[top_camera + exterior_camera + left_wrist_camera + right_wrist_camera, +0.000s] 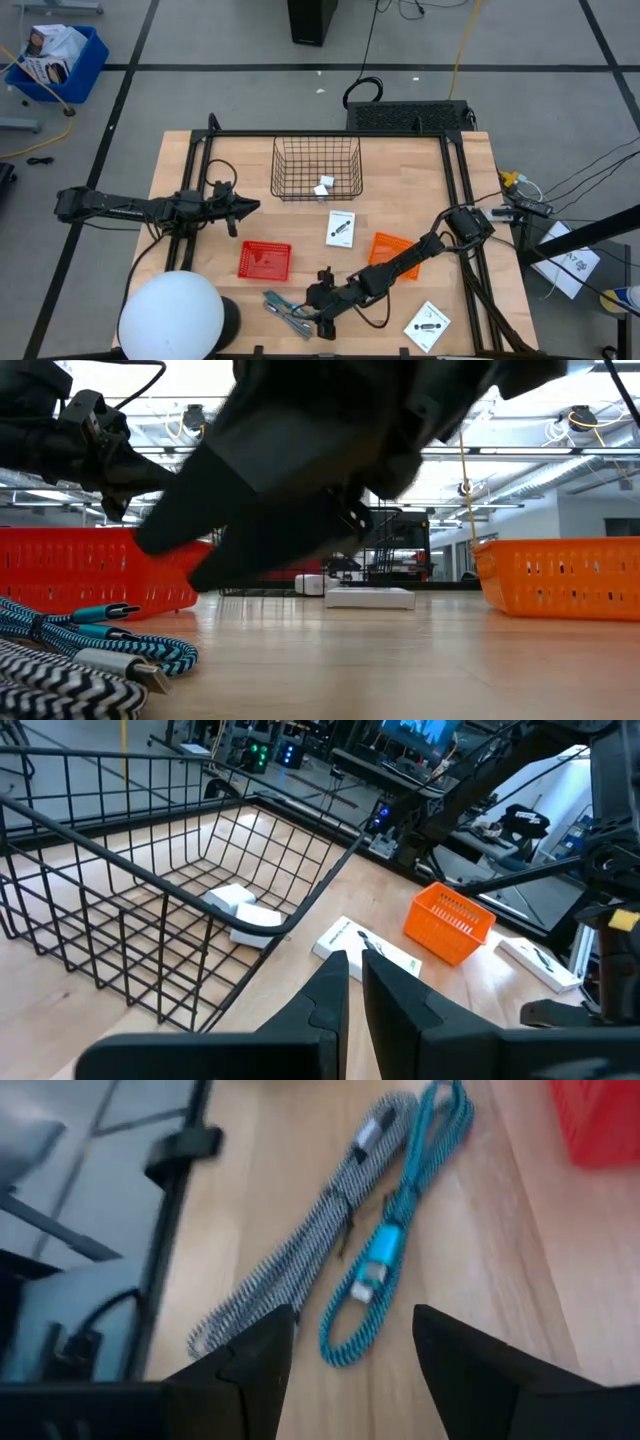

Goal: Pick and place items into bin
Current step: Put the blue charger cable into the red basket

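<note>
Right end effector (322, 322) hangs open just above 2 braided cables (370, 1250), 1 blue, 1 striped, at the surface's (300, 235) near edge. Left end effector (240, 210) hovers closed beside the wire basket (316, 168) holding 2 white cubes (240, 910).

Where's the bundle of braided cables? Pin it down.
In the high view the braided cables lie at the table's near edge, just below the red basket, with the right pincer open right beside them.

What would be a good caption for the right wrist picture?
Open right pincer poised above two braided cables, one teal and one black-and-white, lying on the wooden table.
</note>
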You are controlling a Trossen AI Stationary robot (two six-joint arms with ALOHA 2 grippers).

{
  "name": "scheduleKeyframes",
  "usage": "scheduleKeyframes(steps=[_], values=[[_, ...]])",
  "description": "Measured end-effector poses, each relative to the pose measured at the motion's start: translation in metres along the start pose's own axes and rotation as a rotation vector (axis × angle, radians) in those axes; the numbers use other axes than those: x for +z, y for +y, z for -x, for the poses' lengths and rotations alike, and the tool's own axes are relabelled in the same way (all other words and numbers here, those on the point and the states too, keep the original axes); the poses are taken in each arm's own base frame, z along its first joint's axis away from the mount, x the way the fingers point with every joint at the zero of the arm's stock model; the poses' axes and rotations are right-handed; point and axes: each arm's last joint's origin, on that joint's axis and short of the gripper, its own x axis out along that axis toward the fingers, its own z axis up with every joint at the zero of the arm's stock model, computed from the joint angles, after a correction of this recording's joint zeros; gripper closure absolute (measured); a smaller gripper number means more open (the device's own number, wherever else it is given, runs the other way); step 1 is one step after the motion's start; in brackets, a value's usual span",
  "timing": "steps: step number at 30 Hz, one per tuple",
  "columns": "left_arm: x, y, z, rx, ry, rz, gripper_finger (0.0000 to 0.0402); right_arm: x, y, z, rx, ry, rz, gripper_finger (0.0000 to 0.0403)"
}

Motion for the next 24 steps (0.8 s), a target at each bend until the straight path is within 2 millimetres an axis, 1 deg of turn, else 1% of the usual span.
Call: scheduleKeyframes(steps=[2, 6, 10, 14, 18, 24], values=[[0.0, 0.0, 0.0, 0.002, -0.005, -0.002, 0.0364, -0.005, 0.0, -0.006, 0.002, 0.0, 0.002, 0.0204], [0.001, 0.0, 0.0, 0.01, -0.011, -0.001, 0.0364, -0.014, -0.002, -0.015, 0.014, 0.02, 0.106, 0.0204], [0.001, 0.0, 0.0, 0.013, -0.013, 0.0, 0.0364, -0.014, -0.005, -0.02, 0.05, 0.009, 0.15, 0.0204], [0.001, 0.0, 0.0, 0.013, -0.012, 0.0, 0.0364, -0.015, -0.006, -0.02, 0.042, 0.023, 0.18, 0.0207], [0.0, 0.0, 0.0, 0.016, -0.007, 0.0, 0.0364, -0.017, -0.011, -0.021, -0.006, 0.056, 0.185, 0.0234], [0.0, 0.0, 0.0, 0.016, -0.007, 0.0, 0.0364, -0.013, -0.023, -0.022, -0.029, 0.08, 0.185, 0.0296]])
